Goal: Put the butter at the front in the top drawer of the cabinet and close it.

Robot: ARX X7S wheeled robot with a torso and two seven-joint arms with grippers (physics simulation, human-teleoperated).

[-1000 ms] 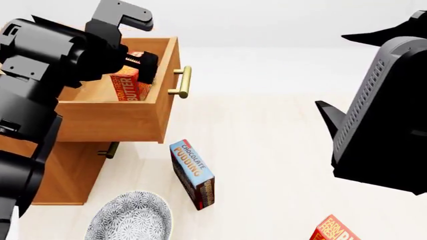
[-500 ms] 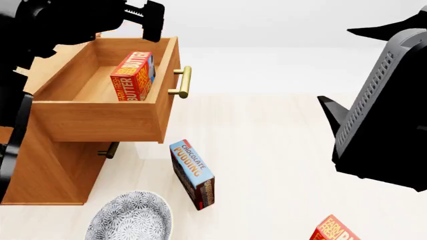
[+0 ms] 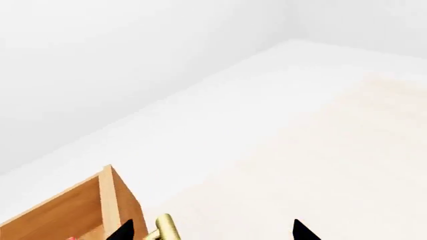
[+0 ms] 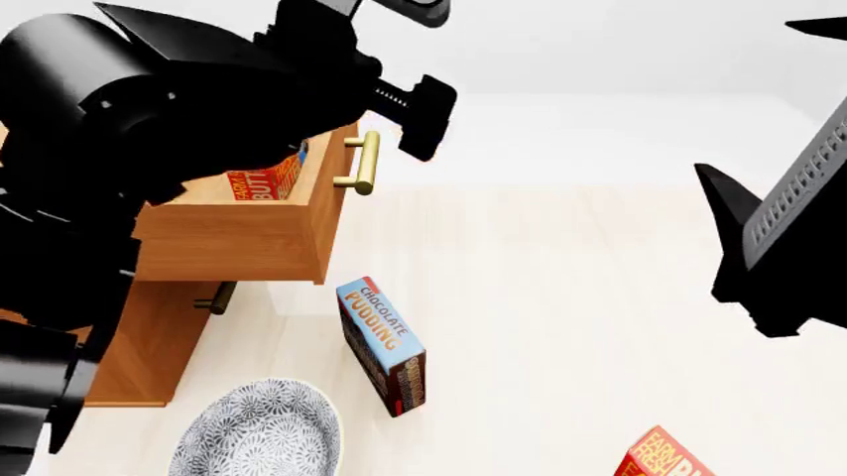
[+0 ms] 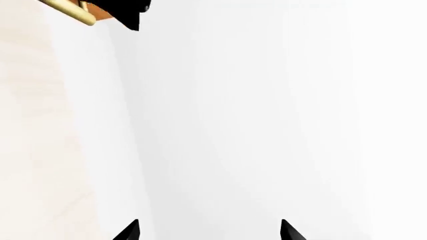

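Observation:
The cabinet (image 4: 149, 347) stands at the left with its top drawer (image 4: 238, 243) pulled open. A red butter box (image 4: 265, 181) stands inside it, partly hidden by my left arm. My left gripper (image 4: 421, 61) hangs open and empty beyond the drawer front, above the brass handle (image 4: 360, 164). In the left wrist view the gripper's (image 3: 213, 232) fingertips sit wide apart, with the handle (image 3: 165, 227) and the drawer corner (image 3: 110, 200) between them. My right gripper (image 5: 208, 232) is open and empty, raised at the right. A second butter box (image 4: 662, 456) lies at the bottom edge.
A blue-topped chocolate pudding box (image 4: 384, 342) stands on the floor in front of the cabinet. A patterned grey plate (image 4: 258, 433) lies near the bottom left. The lower drawer's handle (image 4: 218, 297) shows under the open drawer. My right arm (image 4: 794, 238) fills the right edge.
My left gripper let go of the butter in the drawer, rose, and swung to the right past the drawer front. The butter stayed put. My right arm drifted right.

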